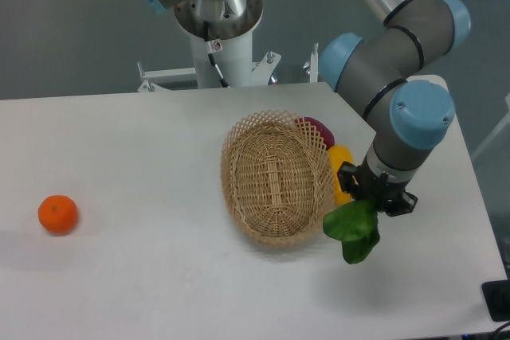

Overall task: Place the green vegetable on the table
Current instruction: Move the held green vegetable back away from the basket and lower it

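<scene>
From the fixed camera, the arm reaches down at the right side of the table (143,165), and the gripper (376,197) is well above it, just right of the wicker basket (275,177). Its black fingers close on the green vegetable (353,228), whose dark leaves hang below the gripper, spilling toward the front edge. The stalk end is hidden in the gripper. The leaves hang clear of the tabletop. The leaves hang just beside the basket's right front rim. Behind the gripper, a yellow fruit (341,161) lies against the basket's right side, and a dark red item (316,130) peeks out behind the rim. Far off at the left, an orange (57,214) rests alone on the white surface, well apart from everything.
</scene>
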{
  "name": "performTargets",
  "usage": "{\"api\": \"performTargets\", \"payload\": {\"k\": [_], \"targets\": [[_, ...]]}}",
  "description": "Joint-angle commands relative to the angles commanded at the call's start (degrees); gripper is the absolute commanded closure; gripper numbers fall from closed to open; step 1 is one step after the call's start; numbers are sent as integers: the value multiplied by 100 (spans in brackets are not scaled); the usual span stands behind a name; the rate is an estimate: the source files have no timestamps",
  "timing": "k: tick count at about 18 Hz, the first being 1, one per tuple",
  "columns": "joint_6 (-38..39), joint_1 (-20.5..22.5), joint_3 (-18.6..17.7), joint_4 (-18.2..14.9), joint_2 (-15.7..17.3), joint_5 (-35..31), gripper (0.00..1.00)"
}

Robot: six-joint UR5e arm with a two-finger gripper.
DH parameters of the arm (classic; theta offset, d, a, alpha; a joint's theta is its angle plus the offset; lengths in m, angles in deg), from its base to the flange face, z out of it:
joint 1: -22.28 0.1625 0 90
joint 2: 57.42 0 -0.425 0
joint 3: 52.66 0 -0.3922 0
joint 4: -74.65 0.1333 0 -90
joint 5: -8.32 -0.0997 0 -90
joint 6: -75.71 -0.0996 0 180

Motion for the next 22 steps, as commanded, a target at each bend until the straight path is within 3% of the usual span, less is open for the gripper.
{"api": "performTargets", "payload": {"k": [9,12,16,19,22], "targets": [[-430,667,-88,-44,53,-35,74],[-877,949,-263,8,114,-70,74],[-1090,1020,-421,105,70,-79,74],[-1090,1107,-789,543,70,-79,74],[-1046,1090,-1264,1483,79,-97,72]]}}
